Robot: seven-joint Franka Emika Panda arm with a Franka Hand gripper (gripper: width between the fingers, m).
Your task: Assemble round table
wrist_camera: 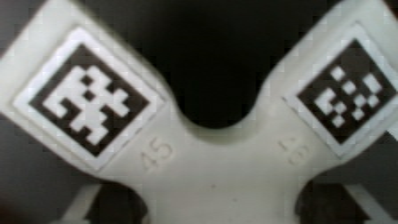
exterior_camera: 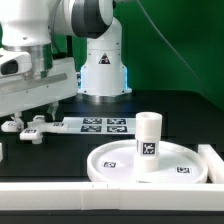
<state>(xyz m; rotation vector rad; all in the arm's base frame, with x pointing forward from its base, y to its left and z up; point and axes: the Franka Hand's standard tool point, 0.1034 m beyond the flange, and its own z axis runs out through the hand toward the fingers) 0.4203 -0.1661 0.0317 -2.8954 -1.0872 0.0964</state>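
The hand [exterior_camera: 28, 112] hangs low over the cross-shaped piece [exterior_camera: 27, 128] on the counter [exterior_camera: 60, 150], at ten o'clock from the round disc [exterior_camera: 115, 160] bearing the upright leg [exterior_camera: 148, 145]; whether it is pinching the piece, I cannot tell.

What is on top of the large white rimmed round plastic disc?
A short thick white cylinder leg stands upright on the disc; the surface beneath it is hidden.

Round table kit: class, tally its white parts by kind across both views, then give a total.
Round disc: 1
Cylinder leg: 1
Cross-shaped piece: 1
Total: 3
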